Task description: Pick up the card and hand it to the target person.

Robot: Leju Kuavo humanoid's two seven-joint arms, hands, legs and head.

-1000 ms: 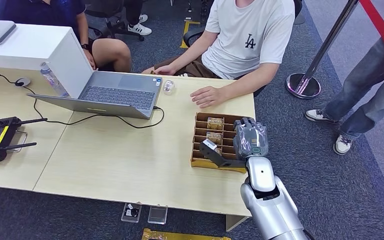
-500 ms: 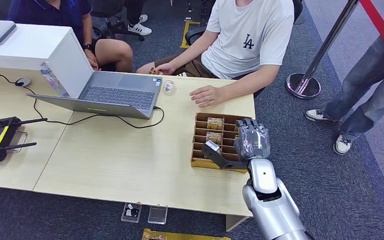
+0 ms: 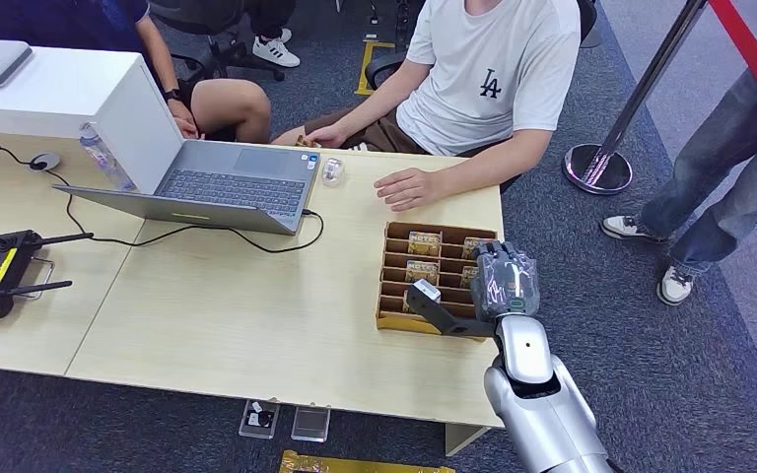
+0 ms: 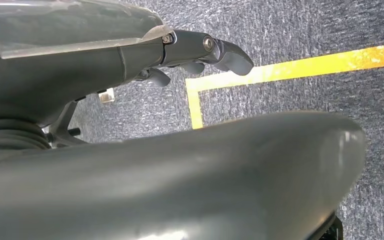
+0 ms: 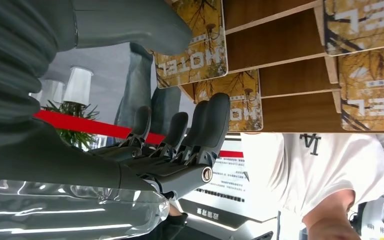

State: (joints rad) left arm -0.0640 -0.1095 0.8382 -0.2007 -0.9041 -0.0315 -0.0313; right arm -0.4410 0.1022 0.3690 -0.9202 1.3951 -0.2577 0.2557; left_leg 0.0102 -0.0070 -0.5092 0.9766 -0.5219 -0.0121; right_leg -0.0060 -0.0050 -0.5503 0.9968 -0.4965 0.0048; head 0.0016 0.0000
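Over the right edge of the table (image 3: 256, 325), as the head view shows it, we find the right hand (image 3: 473, 296) poised above the near right part of a brown slotted card box (image 3: 390, 258). Its wrist camera's bracket reaches out over the near slots, and its fingers hang toward the box's right edge. We see nothing gripped, so we judge the pick-up not yet made and the handover wholly outstanding. Cards (image 3: 424, 239) printed "HOTEL" stand in several slots, just beyond the fingers. The seated person in a white shirt (image 3: 493, 79), whom we take to be the likely recipient, rests a hand (image 3: 409, 187) on the table beyond the box.

At the left wrist, we note the left hand (image 4: 190, 55) hanging over grey carpet, fingers loosely curled, holding nothing.

At the right wrist, we observe the dark fingers (image 5: 212, 120) extended and apart, close before one card (image 5: 192, 45) but not closed on it. Other cards sit in neighbouring slots; some slots are bare wood.
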